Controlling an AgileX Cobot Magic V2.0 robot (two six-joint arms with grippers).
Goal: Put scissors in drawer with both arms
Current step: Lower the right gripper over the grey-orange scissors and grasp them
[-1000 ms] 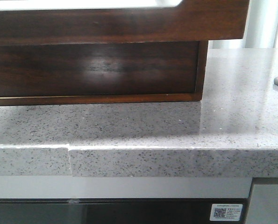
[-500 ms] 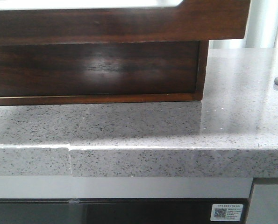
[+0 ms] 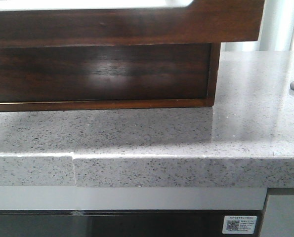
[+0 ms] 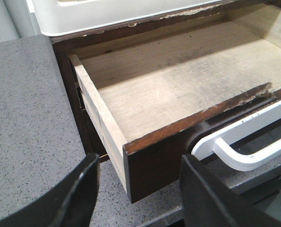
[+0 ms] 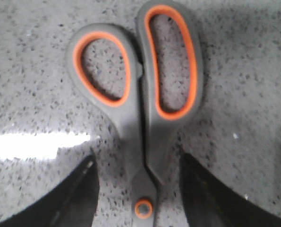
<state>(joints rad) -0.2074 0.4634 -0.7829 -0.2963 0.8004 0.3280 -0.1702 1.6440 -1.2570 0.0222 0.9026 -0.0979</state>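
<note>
right pincer (image 5: 138,189) still straddles the scissors (image 5: 140,104), front view unchanged.

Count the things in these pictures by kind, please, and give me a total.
Scissors: 1, grey with orange, lying flat on the counter
Drawer: 1, pulled open, nothing visible inside
White drawer handle: 1
Speckled grey counter: 1
Claws: 2, the left claw open by the drawer, the right claw open around the scissors
Total: 6

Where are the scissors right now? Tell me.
The scissors lie flat on the speckled counter between the right gripper's open fingers; in the front view they peek in at the far right edge.
</note>
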